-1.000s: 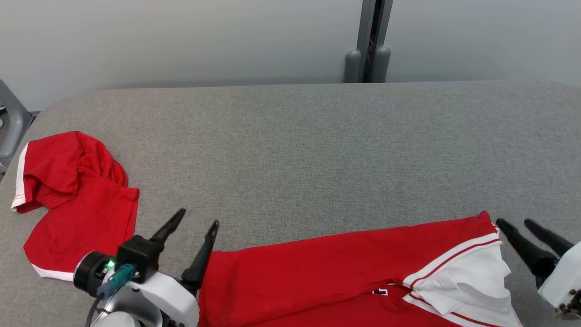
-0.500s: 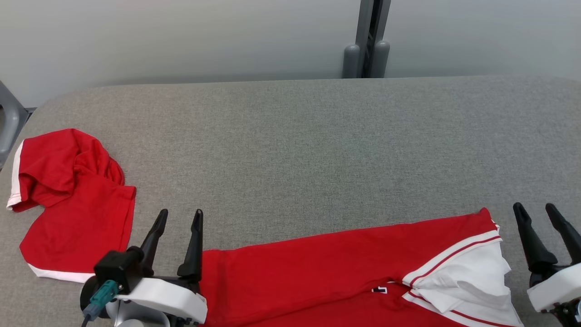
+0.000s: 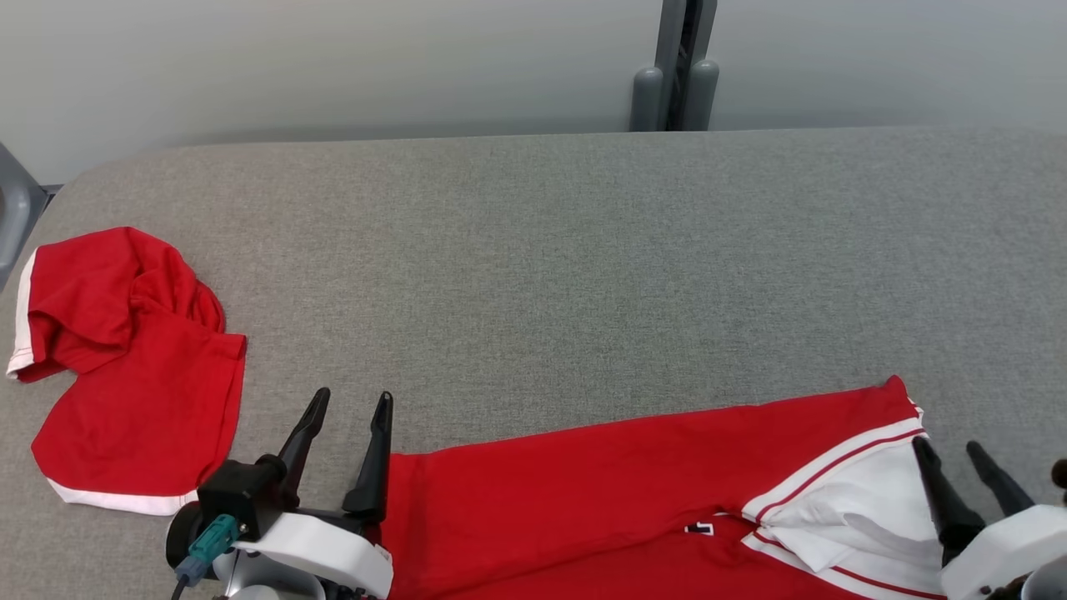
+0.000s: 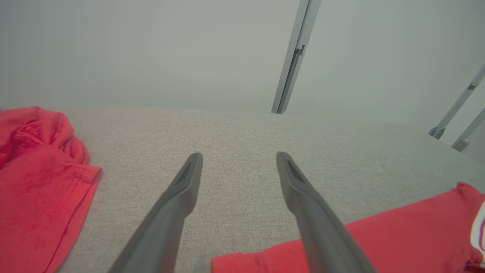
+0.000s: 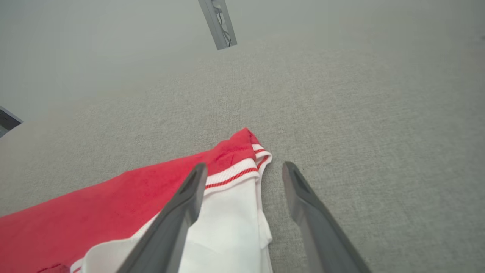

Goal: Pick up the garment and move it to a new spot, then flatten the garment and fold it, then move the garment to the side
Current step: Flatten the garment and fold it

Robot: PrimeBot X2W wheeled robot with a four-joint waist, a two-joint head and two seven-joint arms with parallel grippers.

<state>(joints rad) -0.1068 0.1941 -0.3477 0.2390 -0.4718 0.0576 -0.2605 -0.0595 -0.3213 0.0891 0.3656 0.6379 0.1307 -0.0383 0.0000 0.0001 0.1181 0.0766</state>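
A red garment [image 3: 583, 500] with a white, red-striped collar [image 3: 850, 500] lies flat along the near edge of the grey table [image 3: 583, 250]. My left gripper [image 3: 353, 394] stands open just left of its left end, fingers over bare table, holding nothing. In the left wrist view that gripper [image 4: 239, 154] has the garment's edge [image 4: 398, 235] under its right finger. My right gripper [image 3: 946, 443] is open at the collar's right edge. In the right wrist view it [image 5: 244, 164] straddles the collar corner [image 5: 227, 212], with the left finger over the cloth and the right finger over bare table.
A second red garment [image 3: 125, 375] with white trim lies crumpled at the table's left end, also seen in the left wrist view [image 4: 34, 182]. A grey post [image 3: 675, 75] rises behind the far edge. A grey frame part [image 3: 12, 217] sits past the left edge.
The head camera has tipped slightly. My right gripper moved left and nearer, from beside the collar to straddling its edge. My left gripper swung from angled right to pointing straighter ahead.
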